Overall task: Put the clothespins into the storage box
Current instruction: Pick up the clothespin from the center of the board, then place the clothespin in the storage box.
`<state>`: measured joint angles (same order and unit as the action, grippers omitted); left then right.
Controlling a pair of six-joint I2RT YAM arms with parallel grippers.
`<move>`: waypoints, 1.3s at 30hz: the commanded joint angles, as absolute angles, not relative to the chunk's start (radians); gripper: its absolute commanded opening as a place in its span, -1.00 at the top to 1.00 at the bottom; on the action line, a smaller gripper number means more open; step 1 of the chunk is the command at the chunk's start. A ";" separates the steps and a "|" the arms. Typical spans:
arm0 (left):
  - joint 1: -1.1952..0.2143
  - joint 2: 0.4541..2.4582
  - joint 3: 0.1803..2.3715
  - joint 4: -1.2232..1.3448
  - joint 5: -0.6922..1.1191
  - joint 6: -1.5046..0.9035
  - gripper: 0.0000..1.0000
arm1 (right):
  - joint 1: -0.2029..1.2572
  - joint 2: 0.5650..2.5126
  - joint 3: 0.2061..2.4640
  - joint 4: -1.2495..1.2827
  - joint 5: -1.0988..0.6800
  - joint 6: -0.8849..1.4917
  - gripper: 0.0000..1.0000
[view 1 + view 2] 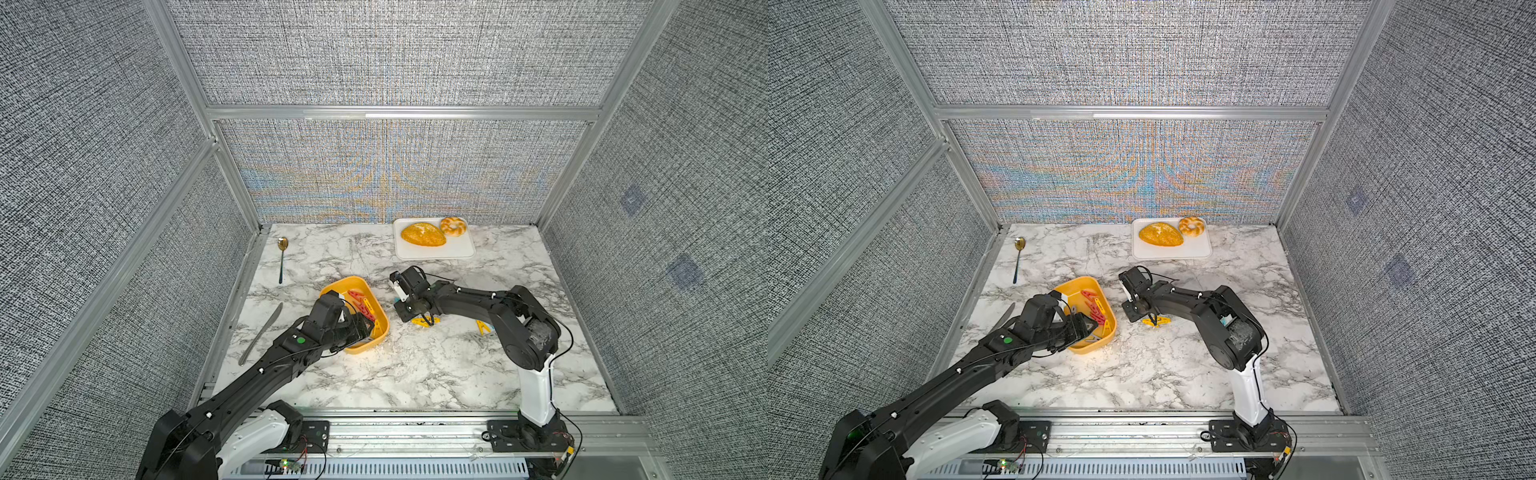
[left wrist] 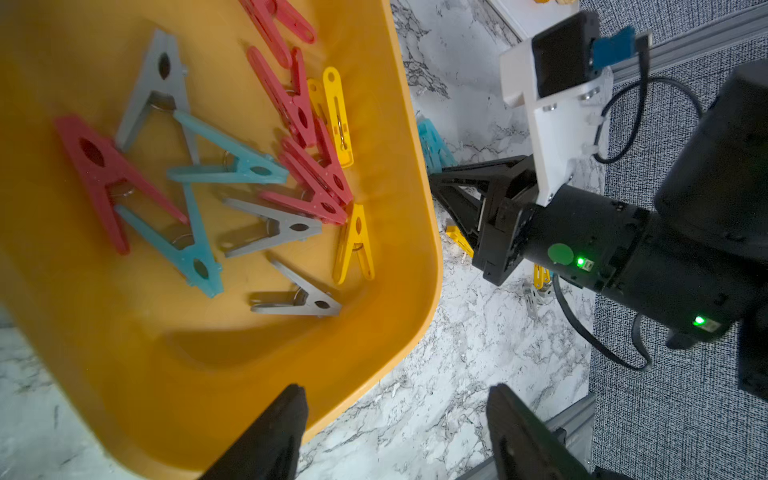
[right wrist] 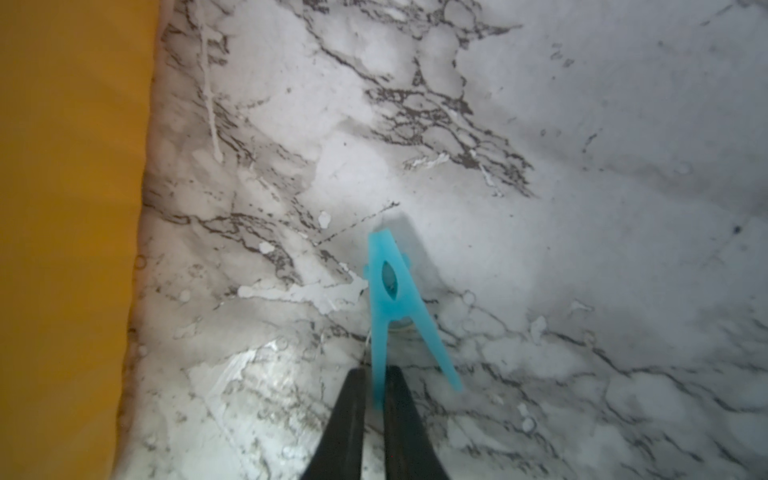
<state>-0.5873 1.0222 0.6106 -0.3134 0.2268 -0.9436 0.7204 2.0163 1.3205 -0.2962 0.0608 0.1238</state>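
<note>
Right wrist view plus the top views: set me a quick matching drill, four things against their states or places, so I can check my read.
1 right tool
2 left tool
3 yellow clothespin
4 spoon

a open, at the storage box rim
b lying near the table's far corner
c shut on a teal clothespin
d on the table beneath the right arm's wrist

Pairs: 1-c, 2-a, 3-d, 4-b.
</note>
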 commanded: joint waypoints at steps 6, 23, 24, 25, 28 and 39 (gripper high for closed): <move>-0.588 0.985 0.612 -0.347 0.190 -0.940 -0.47 | 0.723 1.941 1.374 -0.352 0.056 0.163 0.97; -0.514 0.803 0.675 -0.554 0.025 -0.903 -0.55 | 0.929 1.911 1.589 -0.418 -0.066 0.205 0.64; -0.512 0.802 0.673 -0.557 0.031 -0.903 -0.55 | 0.931 1.913 1.598 -0.419 -0.066 0.211 0.59; -0.513 0.802 0.673 -0.559 0.035 -0.903 -0.55 | 0.931 1.912 1.600 -0.416 -0.066 0.214 0.54; -0.511 0.801 0.667 -0.561 0.046 -0.906 -0.54 | 0.928 1.893 1.585 -0.408 -0.053 0.221 0.42; -0.514 0.889 0.671 -0.484 0.150 -0.888 -0.51 | 0.769 1.626 1.226 -0.313 0.109 0.416 0.40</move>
<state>-0.5144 0.8639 0.6640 -0.5285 0.0990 -0.9096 0.8085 1.6672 1.2827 -0.3462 0.0265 0.3069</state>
